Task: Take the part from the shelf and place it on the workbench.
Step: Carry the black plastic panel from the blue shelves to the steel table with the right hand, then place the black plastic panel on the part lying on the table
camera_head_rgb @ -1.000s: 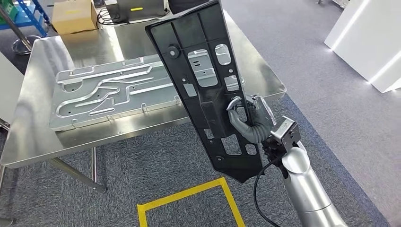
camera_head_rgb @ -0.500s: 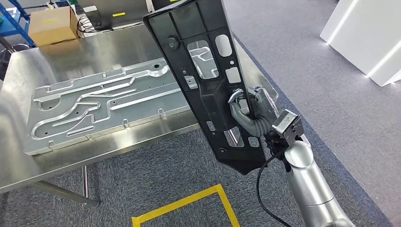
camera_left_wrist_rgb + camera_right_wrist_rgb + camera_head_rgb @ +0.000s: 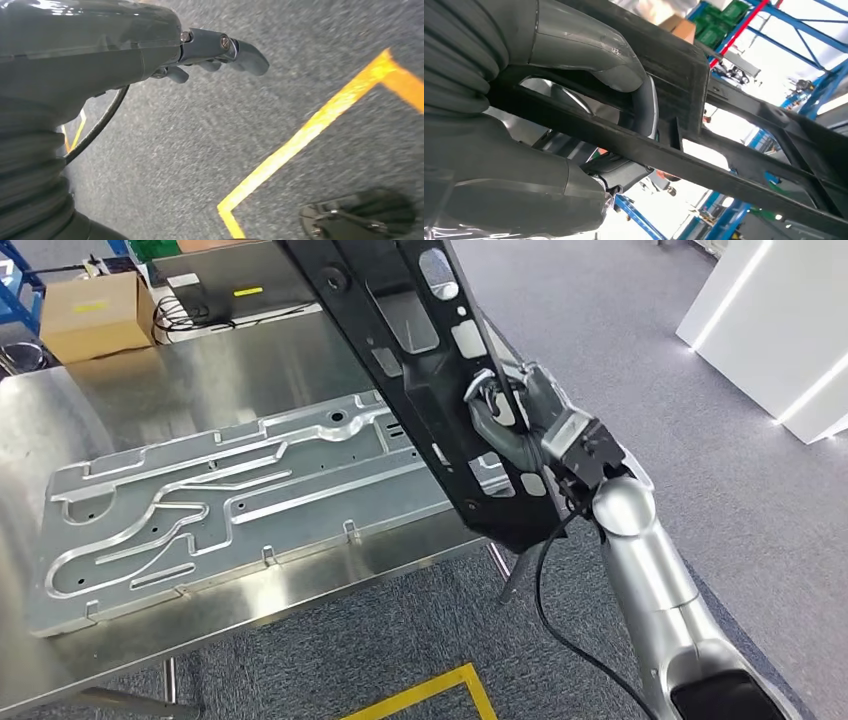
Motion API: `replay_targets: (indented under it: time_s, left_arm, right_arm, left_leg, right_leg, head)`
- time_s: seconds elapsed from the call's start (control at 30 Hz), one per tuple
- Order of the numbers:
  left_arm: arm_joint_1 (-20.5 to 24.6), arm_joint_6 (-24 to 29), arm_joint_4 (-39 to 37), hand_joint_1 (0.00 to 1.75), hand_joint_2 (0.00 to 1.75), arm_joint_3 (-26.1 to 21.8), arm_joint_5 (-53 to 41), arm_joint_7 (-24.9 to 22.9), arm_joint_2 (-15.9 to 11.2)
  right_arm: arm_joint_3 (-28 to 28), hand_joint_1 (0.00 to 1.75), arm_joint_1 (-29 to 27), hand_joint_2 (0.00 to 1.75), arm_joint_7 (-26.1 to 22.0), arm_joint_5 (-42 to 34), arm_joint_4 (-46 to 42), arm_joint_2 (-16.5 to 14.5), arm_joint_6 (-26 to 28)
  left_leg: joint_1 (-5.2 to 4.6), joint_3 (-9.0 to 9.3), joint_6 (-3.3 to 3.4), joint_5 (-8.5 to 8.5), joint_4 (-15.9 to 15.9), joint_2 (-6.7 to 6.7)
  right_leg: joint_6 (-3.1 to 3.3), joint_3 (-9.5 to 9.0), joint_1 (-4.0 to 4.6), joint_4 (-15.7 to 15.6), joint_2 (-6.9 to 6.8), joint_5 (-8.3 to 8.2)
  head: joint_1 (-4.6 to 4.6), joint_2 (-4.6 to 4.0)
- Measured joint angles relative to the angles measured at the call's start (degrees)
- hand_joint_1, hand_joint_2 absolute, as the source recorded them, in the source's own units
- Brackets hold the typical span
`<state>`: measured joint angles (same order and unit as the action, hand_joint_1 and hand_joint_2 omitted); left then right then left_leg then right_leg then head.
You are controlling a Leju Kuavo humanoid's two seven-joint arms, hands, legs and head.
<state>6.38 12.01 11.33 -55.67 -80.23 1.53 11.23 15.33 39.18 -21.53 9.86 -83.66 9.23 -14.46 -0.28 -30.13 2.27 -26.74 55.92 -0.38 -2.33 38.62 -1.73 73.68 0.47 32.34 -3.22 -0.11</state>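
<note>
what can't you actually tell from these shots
- Top end of the black part: cut off by the head view's upper edge.
- Workbench behind the part: hidden, so it cannot be told whether anything lies there.
- Metal plate: its right corner is covered by the part.
- Right hand: the fingers' far side is hidden behind the part's rail.
- Left hand: seen from the side, so some of its fingers are partly hidden.

Part [image 3: 420, 360] above workbench [image 3: 230, 370] right edge, metal plate [image 3: 230, 500] on workbench.
</note>
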Motion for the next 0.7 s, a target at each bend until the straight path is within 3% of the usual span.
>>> replay_targets:
  time_s: [0.07, 0.1, 0.13, 0.17, 0.23, 0.27, 0.33, 0.37, 0.4, 0.43, 0.47, 0.5, 0.57, 0.6, 0.63, 0.7]
  left_arm:
    - [0.1, 0.0, 0.0, 0.0, 1.75, 0.0, -0.1, 0.0, 0.1]
    - [0.0, 0.0, 0.0, 0.0, 1.75, 0.0, -0.1, 0.0, 0.1]
    - [0.0, 0.0, 0.0, 0.0, 1.75, 0.0, -0.1, 0.0, 0.1]
    - [0.0, 0.0, 0.0, 0.0, 1.75, 0.0, -0.1, 0.0, 0.1]
    - [0.0, 0.0, 0.0, 0.0, 1.75, 0.0, -0.1, -0.1, 0.1]
    - [0.1, 0.0, 0.0, 0.0, 1.75, 0.1, -0.1, -0.1, 0.1]
    - [0.3, 0.0, 0.0, 0.0, 1.75, 0.1, -0.1, -0.1, 0.1]
    - [0.4, 0.0, 0.0, 0.0, 1.75, 0.1, -0.1, 0.0, 0.1]
    - [0.5, 0.0, 0.0, 0.0, 1.75, 0.1, -0.1, 0.0, 0.2]
    - [0.7, -0.1, 0.0, 0.0, 1.75, 0.1, 0.0, 0.0, 0.2]
    - [0.9, -0.1, 0.0, 0.0, 1.75, 0.1, 0.0, 0.1, 0.2]
    - [1.1, -0.1, 0.0, 0.0, 1.75, 0.1, 0.0, 0.1, 0.3]
    - [1.4, -0.1, 0.0, 0.0, 1.75, 0.1, 0.1, 0.2, 0.4]
    - [1.5, -0.1, 0.0, 0.0, 1.75, 0.1, 0.1, 0.2, 0.5]
    - [1.6, -0.1, 0.0, 0.0, 1.75, 0.1, 0.1, 0.2, 0.6]
    - [1.6, -0.1, 0.0, 0.0, 1.75, 0.1, 0.2, 0.2, 0.7]
  right_arm:
    - [0.8, 1.75, 3.3, 1.75, 0.3, 0.4, 2.7, 0.0, -0.2]
    - [1.1, 1.75, 4.4, 1.75, 0.4, 0.5, 3.7, 0.0, -0.3]
    - [1.4, 1.75, 5.3, 1.75, 0.4, 0.6, 4.6, -0.1, -0.4]
    - [1.7, 1.75, 6.0, 1.75, 0.4, 0.6, 5.5, -0.1, -0.4]
    - [2.2, 1.75, 6.9, 1.75, 0.4, 0.6, 6.9, -0.5, -0.4]
    - [2.4, 1.75, 7.1, 1.75, 0.3, 0.7, 7.4, -0.7, -0.4]
    - [2.6, 1.75, 7.6, 1.75, 0.3, 0.7, 7.7, -0.9, -0.4]
    - [2.7, 1.75, 7.9, 1.75, 0.2, 0.7, 7.8, -0.5, -0.4]
    - [2.9, 1.75, 8.3, 1.75, 0.1, 0.7, 7.9, -0.1, -0.4]
    - [3.2, 1.75, 8.4, 1.75, 0.1, 0.7, 8.0, 0.5, -0.4]
    - [3.4, 1.75, 8.5, 1.75, 0.0, 0.6, 8.1, 1.1, -0.4]
    - [3.7, 1.75, 8.5, 1.75, 0.0, 0.6, 8.3, 1.6, -0.4]
    - [4.1, 1.75, 8.4, 1.75, 0.0, 0.7, 8.6, 2.2, -0.5]
    - [4.2, 1.75, 8.5, 1.75, 0.0, 0.7, 8.8, 2.3, -0.5]
    - [4.4, 1.75, 8.5, 1.75, 0.0, 0.7, 8.9, 2.5, -0.5]
    - [4.7, 1.75, 8.4, 1.75, 0.0, 0.7, 9.3, 2.6, -0.5]
  left_leg:
    - [0.36, 2.57, -0.29, -2.0, 0.0, -0.3]
    - [0.6, 3.99, -0.55, -3.09, 0.0, -0.5]
    - [0.81, 5.34, -0.88, -4.27, -0.1, -0.67]
    - [0.89, 6.77, -1.22, -5.52, 0.1, -0.76]
    - [0.73, 8.79, -2.02, -7.73, -0.6, -0.79]
    - [0.62, 9.78, -2.51, -8.18, -0.8, -0.68]
    - [0.67, 10.02, -3.22, -6.97, 0.5, -0.35]
    - [0.75, 8.93, -3.48, -5.5, 3.4, -0.22]
    - [0.84, 6.79, -3.61, -4.41, 7.1, -0.14]
    - [0.89, 4.14, -3.75, -4.4, 11.0, -0.08]
    - [0.89, 1.33, -3.81, -5.58, 14.5, -0.03]
    - [0.86, -1.23, -3.79, -8.14, 16.7, 0.0]
    - [0.71, -4.92, -3.47, -13.81, 17.0, 0.03]
    - [0.55, -6.07, -3.03, -14.74, 15.4, 0.03]
    - [0.25, -6.87, -2.29, -13.04, 12.9, 0.03]
    - [-1.11, -7.99, -0.24, -2.71, 6.4, -0.17]
  right_leg:
    - [-0.48, 3.59, -0.11, -0.3, -0.18, 2.95]
    - [-0.7, 4.36, -0.17, -2.2, -0.32, 2.64]
    - [-0.9, 4.68, -0.26, -5.3, -0.61, 0.03]
    - [-0.95, 4.81, -0.31, -9.1, -1.09, -5.01]
    - [-0.2, 4.71, -0.2, -13.6, -1.86, -12.98]
    - [0.4, 4.58, -0.11, -14.5, -1.86, -14.53]
    - [1.54, 3.54, -0.1, -14.4, -1.3, -13.02]
    - [2.03, 2.65, -0.13, -14.6, -1.15, -12.22]
    - [2.48, 1.59, -0.07, -14.7, -1.06, -11.37]
    - [2.83, 0.35, 0.05, -14.9, -0.98, -10.51]
    - [3.05, -0.97, 0.23, -15.1, -0.98, -9.53]
    - [3.2, -2.42, 0.42, -15.3, -0.98, -8.53]
    - [3.41, -5.71, 0.85, -15.8, -0.93, -6.36]
    - [3.49, -7.46, 1.11, -16.0, -0.9, -5.2]
    - [3.56, -9.15, 1.38, -16.1, -0.88, -4.05]
    - [3.54, -12.0, 1.59, -16.5, -0.59, -2.02]
  head:
    - [0.01, 0.0]
    - [0.01, 0.0]
    - [0.01, 0.0]
    - [0.01, 0.0]
    - [-0.01, 0.0]
    - [-0.02, 0.0]
    - [-0.04, 0.0]
    - [-0.05, 0.0]
    - [-0.06, 0.0]
    - [-0.07, 0.0]
    - [-0.08, 0.0]
    - [-0.07, 0.0]
    - [-0.07, 0.0]
    - [-0.07, 0.0]
    - [-0.07, 0.0]
    - [-0.07, 0.0]
